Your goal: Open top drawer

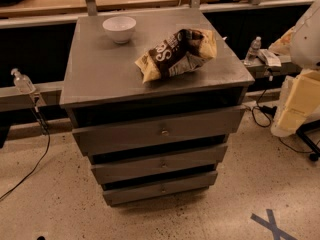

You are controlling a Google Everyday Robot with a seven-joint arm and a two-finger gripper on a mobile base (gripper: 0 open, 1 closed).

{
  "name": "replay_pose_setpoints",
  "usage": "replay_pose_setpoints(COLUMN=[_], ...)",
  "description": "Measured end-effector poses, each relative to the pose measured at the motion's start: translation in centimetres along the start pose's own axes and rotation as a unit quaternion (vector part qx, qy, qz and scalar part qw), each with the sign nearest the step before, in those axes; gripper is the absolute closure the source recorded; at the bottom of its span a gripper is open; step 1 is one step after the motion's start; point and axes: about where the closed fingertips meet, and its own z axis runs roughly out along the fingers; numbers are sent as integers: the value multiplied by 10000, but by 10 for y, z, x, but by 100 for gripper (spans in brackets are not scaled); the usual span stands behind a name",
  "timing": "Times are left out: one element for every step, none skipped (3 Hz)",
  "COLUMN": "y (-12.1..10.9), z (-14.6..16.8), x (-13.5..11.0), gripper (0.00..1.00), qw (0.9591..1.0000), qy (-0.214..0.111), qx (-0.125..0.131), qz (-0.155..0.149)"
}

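At the far left you see a clear plastic bottle (22, 81) on a grey rail. The grey metal bench (95, 74) carries a white round bowl (119, 28) near its back edge and, to the right of it, a crumpled brown and yellow snack bag (176, 54). The dull grey top drawer (125, 136) sits just under the bench top, a dark gap above it, with its small round metal knob (164, 132) at mid-front and 2 grey drawer fronts below. The tool is at the right edge of your view, and you cannot tell its state.
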Motion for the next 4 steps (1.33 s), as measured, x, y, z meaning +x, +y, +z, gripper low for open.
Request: replay_pose_setpoints(y=[-1, -28, -84, -100], z=[0, 21, 78, 131], x=[0, 5, 0, 8], gripper=[0, 0, 0, 0], qw=[10000, 9992, 9935, 9910], qy=[-11, -349, -945, -1054], qx=[15, 174, 392, 245], qz=[0, -92, -496, -785])
